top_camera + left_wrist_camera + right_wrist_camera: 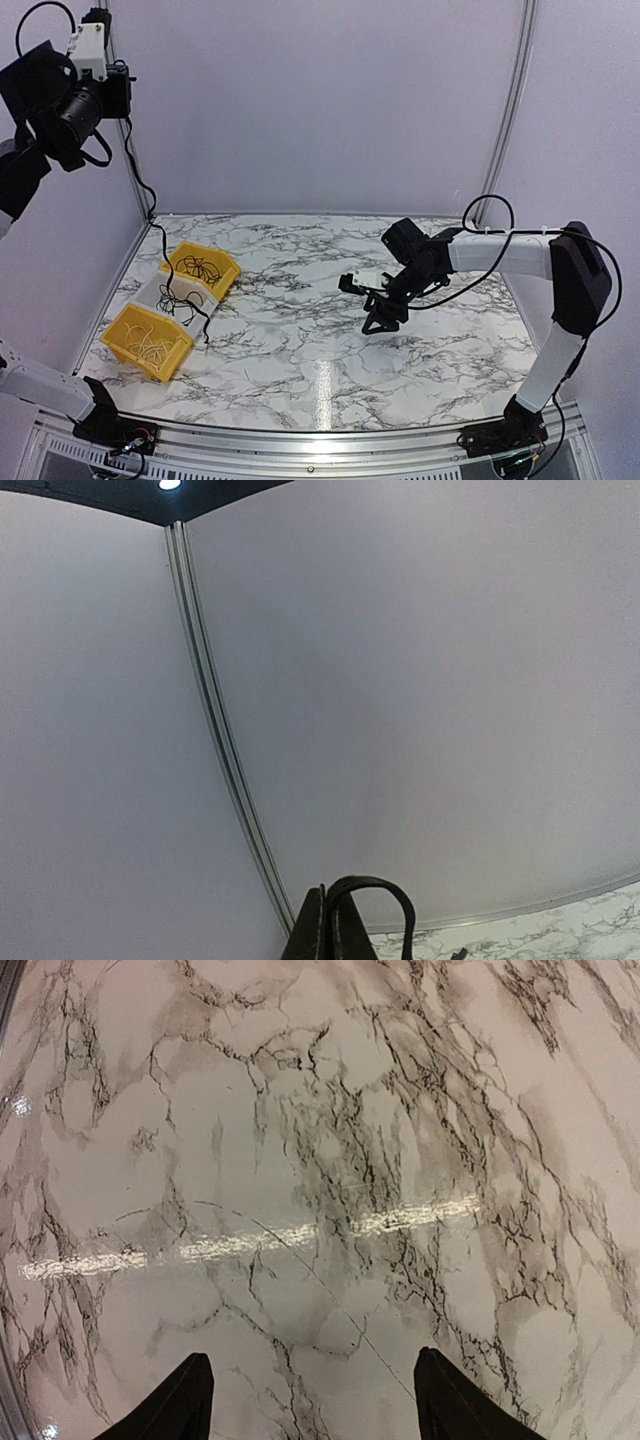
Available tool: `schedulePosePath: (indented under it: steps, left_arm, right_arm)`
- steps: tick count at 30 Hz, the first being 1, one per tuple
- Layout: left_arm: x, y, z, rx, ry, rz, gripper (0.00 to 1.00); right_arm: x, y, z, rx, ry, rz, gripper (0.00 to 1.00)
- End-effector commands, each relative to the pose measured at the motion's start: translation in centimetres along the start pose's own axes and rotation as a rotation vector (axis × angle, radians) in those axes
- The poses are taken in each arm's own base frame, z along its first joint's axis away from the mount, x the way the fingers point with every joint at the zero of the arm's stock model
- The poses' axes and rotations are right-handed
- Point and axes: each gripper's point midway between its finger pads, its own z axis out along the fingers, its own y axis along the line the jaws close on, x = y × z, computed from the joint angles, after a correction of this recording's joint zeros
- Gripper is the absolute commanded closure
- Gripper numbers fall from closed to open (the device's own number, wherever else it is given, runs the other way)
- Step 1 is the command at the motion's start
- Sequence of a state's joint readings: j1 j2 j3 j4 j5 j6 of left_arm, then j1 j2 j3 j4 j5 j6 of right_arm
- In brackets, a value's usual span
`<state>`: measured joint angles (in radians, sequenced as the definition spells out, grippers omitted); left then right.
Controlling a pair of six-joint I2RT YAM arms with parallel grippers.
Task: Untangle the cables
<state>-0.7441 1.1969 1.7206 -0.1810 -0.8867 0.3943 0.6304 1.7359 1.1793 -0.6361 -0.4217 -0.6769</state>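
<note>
My left gripper (pixel 118 90) is raised high at the far left, by the wall. In the left wrist view its fingers (pixel 327 892) are pressed together, with a black cable loop (pixel 392 892) arching out beside them. A thin black cable (pixel 150 205) hangs from it down to the bins and trails onto the table. More tangled black cables (pixel 203 267) lie in the back yellow bin (pixel 228 272). My right gripper (pixel 378 322) is open and empty, low over the marble mid-table; in the right wrist view (pixel 315 1400) only bare marble lies between its fingers.
A white bin (pixel 160 290) and a front yellow bin (pixel 125 345) holding thin pale wires stand in a row with the back bin at the table's left. A faint thin line (pixel 300 1260) crosses the marble. Walls enclose the back and sides.
</note>
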Motion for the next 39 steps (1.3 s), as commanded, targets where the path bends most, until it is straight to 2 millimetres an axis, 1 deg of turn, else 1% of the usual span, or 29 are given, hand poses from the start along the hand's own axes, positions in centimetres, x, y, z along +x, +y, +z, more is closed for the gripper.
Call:
schedulePosePath:
  steps: [1,3,5,6,8,11,14,18,20,23,28,30,32,39]
  left_arm:
    - [-1.9,-0.1,1.0,0.002,-0.024,0.050,1.00]
    - [-2.2,0.1,1.5,-0.015,-0.021,0.073,1.00]
    - [-1.9,0.4,1.9,-0.032,-0.012,0.091,1.00]
    - [-1.4,0.6,2.1,-0.040,-0.001,0.100,1.00]
    - [0.7,0.8,2.4,-0.051,0.039,0.112,1.00]
    - [6.5,0.5,3.0,-0.043,0.152,0.143,1.00]
    - [13.1,-0.2,3.0,-0.008,0.292,0.166,1.00]
    - [21.4,-0.5,2.8,0.019,0.471,0.159,1.00]
    - [24.6,-0.9,2.6,0.039,0.533,0.141,1.00]
    - [28.6,-2.0,2.4,0.078,0.613,0.110,1.00]
    - [36.0,-4.9,2.0,0.145,0.795,0.087,1.00]
    - [38.3,-5.9,1.5,0.172,0.858,0.075,1.00]
    - [40.2,-6.5,1.0,0.183,0.916,0.058,1.00]
    - [46.0,-7.2,-0.7,0.155,1.116,0.010,1.00]
  right_arm:
    - [-0.2,0.2,0.5,-0.008,-0.005,-0.003,0.31]
    - [0.0,0.2,0.6,-0.008,0.000,-0.001,0.31]
    - [0.1,0.2,0.6,-0.009,0.004,-0.003,0.32]
    - [0.2,0.2,0.7,-0.008,0.008,-0.004,0.32]
    - [0.3,0.2,0.7,-0.005,0.011,-0.005,0.32]
    - [0.4,0.3,0.6,-0.004,0.012,-0.007,0.32]
    - [0.4,0.4,0.6,-0.003,0.011,-0.010,0.32]
    - [0.8,0.4,0.9,-0.010,0.022,-0.009,0.32]
    - [1.1,0.5,1.1,-0.015,0.030,-0.008,0.32]
    - [1.2,0.5,1.3,-0.019,0.036,-0.006,0.32]
    - [1.5,0.4,1.5,-0.017,0.048,-0.006,0.32]
    - [1.6,0.5,1.5,-0.015,0.050,-0.006,0.33]
    - [1.7,0.4,1.6,-0.016,0.054,-0.004,0.33]
    - [2.0,0.5,1.9,-0.025,0.066,-0.002,0.33]
